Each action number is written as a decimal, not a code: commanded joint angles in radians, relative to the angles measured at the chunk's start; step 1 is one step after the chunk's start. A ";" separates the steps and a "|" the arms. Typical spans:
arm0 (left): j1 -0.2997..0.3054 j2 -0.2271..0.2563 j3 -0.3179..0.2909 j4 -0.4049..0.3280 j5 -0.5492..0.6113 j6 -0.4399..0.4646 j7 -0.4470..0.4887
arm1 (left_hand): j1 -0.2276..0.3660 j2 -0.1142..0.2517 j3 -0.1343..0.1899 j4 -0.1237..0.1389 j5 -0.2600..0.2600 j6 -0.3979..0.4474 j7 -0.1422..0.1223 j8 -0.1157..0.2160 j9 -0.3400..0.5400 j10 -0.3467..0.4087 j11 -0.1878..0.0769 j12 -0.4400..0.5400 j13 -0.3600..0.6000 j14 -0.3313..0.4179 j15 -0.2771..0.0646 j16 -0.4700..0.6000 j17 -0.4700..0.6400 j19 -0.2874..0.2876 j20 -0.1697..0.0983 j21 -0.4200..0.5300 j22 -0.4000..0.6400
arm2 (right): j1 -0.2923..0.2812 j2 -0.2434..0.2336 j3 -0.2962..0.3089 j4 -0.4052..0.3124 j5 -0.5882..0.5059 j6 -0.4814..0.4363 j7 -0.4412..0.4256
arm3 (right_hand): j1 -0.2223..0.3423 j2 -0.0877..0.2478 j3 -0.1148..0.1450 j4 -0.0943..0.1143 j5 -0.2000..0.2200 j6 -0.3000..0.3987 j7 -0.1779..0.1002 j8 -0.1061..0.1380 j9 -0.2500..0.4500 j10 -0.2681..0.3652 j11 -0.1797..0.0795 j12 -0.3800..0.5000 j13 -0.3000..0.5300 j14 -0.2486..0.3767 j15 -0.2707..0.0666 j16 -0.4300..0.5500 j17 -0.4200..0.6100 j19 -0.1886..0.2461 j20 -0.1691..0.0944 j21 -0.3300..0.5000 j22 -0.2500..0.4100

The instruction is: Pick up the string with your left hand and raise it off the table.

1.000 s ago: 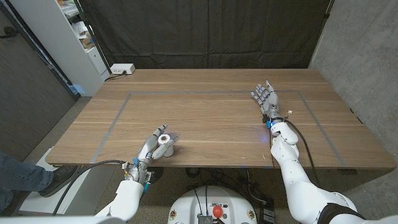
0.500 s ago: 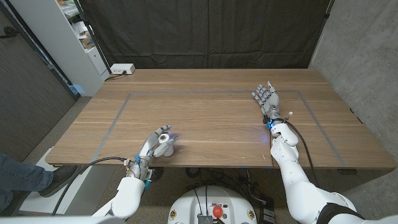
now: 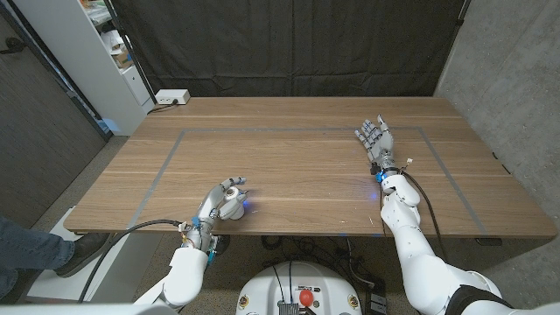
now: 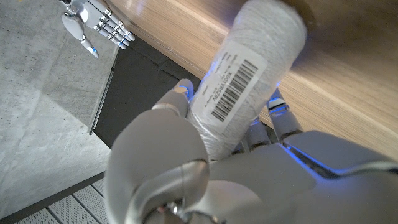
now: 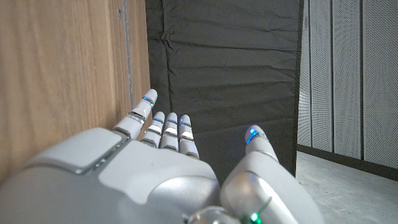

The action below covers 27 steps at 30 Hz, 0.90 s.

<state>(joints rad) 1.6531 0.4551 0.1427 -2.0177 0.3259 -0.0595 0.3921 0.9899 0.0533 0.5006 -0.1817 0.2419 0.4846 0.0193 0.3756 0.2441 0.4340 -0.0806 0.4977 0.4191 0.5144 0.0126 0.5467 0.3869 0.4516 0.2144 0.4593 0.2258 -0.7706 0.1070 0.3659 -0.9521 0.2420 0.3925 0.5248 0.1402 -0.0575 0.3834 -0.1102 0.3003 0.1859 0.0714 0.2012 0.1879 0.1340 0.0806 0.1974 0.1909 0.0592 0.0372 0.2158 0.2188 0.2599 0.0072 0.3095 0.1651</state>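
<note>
The string is a white spool (image 3: 233, 198) with a barcode label (image 4: 231, 91), near the table's front edge on the left. My left hand (image 3: 220, 206) wraps around it, thumb on one side and fingers (image 4: 283, 118) on the other, the spool lying against the palm (image 4: 186, 162). Its far end is close to the wooden tabletop (image 4: 348, 56); whether it touches I cannot tell. My right hand (image 3: 374, 138) is far off at the right, holding nothing, fingers (image 5: 168, 130) straight and apart; it is small in the left wrist view (image 4: 99, 22).
A grey tape rectangle (image 3: 262, 131) marks the table. A white power strip (image 3: 171, 97) sits at the back left corner by a white shelf (image 3: 109, 52). A person's leg and shoe (image 3: 39, 249) are beside the front left corner. A black curtain (image 3: 289, 44) hangs behind.
My left hand's fingers have closed in around the spool, which now sits deeper in the hand. The right hand has not moved.
</note>
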 commanded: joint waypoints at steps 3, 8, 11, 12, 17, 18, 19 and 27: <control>-0.026 -0.011 0.028 0.018 0.003 0.005 0.029 | 0.092 0.027 -0.004 -0.005 0.031 0.030 0.000 0.026 0.018 0.039 -0.009 0.030 0.050 0.040 -0.013 0.069 0.064 0.040 -0.003 0.037 0.011 | -0.014 -0.003 0.005 -0.011 0.005 -0.001 0.002 | -0.001 0.003 -0.004 0.002 0.004 0.003 -0.002 -0.002 0.002 0.008 -0.002 0.004 0.002 0.008 0.002 0.004 0.000 0.008 -0.001 -0.006 0.005; -0.034 -0.008 0.032 0.021 0.002 0.008 0.030 | 0.164 0.037 0.005 -0.009 0.059 0.056 0.000 0.047 0.032 0.068 -0.017 0.052 0.085 0.062 -0.020 0.105 0.098 0.065 -0.008 0.066 0.017 | -0.015 -0.002 0.004 -0.010 0.005 0.003 0.002 | -0.001 0.003 -0.005 0.002 0.005 0.004 -0.002 -0.002 0.002 0.008 -0.002 0.004 0.002 0.008 0.002 0.003 0.000 0.008 0.000 -0.008 0.005; -0.036 -0.015 0.034 0.025 0.006 0.007 0.046 | 0.193 0.042 0.007 -0.006 0.075 0.084 -0.001 0.066 0.042 0.088 -0.020 0.065 0.105 0.078 -0.026 0.126 0.118 0.075 -0.014 0.084 0.023 | -0.018 0.000 0.003 -0.013 0.005 0.004 0.001 | -0.001 0.003 -0.005 0.002 0.005 0.003 -0.003 -0.002 0.002 0.008 -0.002 0.003 0.002 0.008 0.002 0.003 0.000 0.009 0.000 -0.008 0.005; -0.038 -0.012 0.032 0.028 -0.004 -0.001 0.040 | 0.205 0.046 0.009 -0.007 0.081 0.084 -0.001 0.068 0.045 0.095 -0.025 0.070 0.113 0.086 -0.032 0.134 0.125 0.080 -0.020 0.091 0.027 | -0.018 0.001 0.002 -0.014 0.004 0.003 0.000 | -0.001 0.002 -0.005 0.002 0.005 0.003 -0.002 -0.002 0.002 0.008 -0.002 0.004 0.002 0.008 0.002 0.003 0.000 0.008 0.001 -0.009 0.005; -0.044 -0.028 0.036 0.046 -0.007 -0.019 0.068 | 0.297 0.049 -0.005 -0.008 0.128 0.145 -0.020 0.130 0.093 0.145 -0.027 0.123 0.200 0.140 -0.051 0.223 0.211 0.112 -0.065 0.168 0.069 | -0.018 0.003 -0.002 -0.013 0.001 0.005 -0.003 | -0.001 0.003 -0.006 0.002 0.005 0.003 -0.002 -0.002 0.002 0.008 -0.003 0.003 0.002 0.008 0.001 0.003 0.000 0.009 0.001 -0.011 0.005; -0.048 -0.037 0.038 0.060 -0.006 -0.038 0.088 | 0.320 0.046 -0.009 -0.009 0.140 0.162 -0.030 0.149 0.107 0.154 -0.031 0.137 0.224 0.151 -0.061 0.242 0.231 0.118 -0.076 0.190 0.082 | -0.017 0.004 -0.003 -0.015 0.000 0.003 -0.004 | -0.001 0.003 -0.006 0.002 0.005 0.003 -0.002 -0.002 0.002 0.009 -0.003 0.003 0.002 0.008 0.001 0.003 0.000 0.009 0.001 -0.012 0.005; -0.048 -0.038 0.038 0.061 -0.009 -0.042 0.088 | 0.350 0.043 -0.009 -0.010 0.154 0.166 -0.033 0.163 0.124 0.165 -0.033 0.153 0.251 0.155 -0.068 0.255 0.250 0.130 -0.076 0.215 0.095 | -0.017 0.002 -0.004 -0.016 -0.001 0.000 -0.005 | -0.001 0.002 -0.006 0.002 0.006 0.003 -0.003 -0.002 0.002 0.009 -0.003 0.004 0.002 0.008 0.001 0.003 0.000 0.009 0.001 -0.012 0.005; -0.049 -0.038 0.041 0.053 -0.001 -0.027 0.089 | 0.453 0.014 -0.023 0.005 0.244 0.222 -0.052 0.281 0.249 0.212 -0.055 0.243 0.439 0.194 -0.075 0.299 0.341 0.106 -0.098 0.343 0.154 | -0.013 -0.004 -0.005 -0.027 -0.001 -0.015 -0.006 | -0.002 0.003 -0.007 0.002 0.006 0.003 -0.004 -0.002 0.002 0.009 -0.002 0.003 0.002 0.008 0.000 0.003 0.000 0.010 0.001 -0.015 0.005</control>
<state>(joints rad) 1.6117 0.4275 0.1774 -1.9736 0.3240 -0.0790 0.4597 1.3439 -0.0162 0.4834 -0.1797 0.4730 0.6936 -0.0323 0.6408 0.4765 0.6370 -0.1340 0.7301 0.8344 0.6965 -0.0621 0.8400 0.7172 0.5622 0.1176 0.7846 0.3702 -0.7860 0.1070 0.3657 -0.9674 0.2445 0.3918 0.5233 0.1402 -0.0575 0.3794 -0.1060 0.3003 0.1858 0.0714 0.2013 0.1879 0.1339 0.0806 0.1974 0.1909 0.0591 0.0373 0.2157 0.2189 0.2599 0.0072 0.2957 0.1651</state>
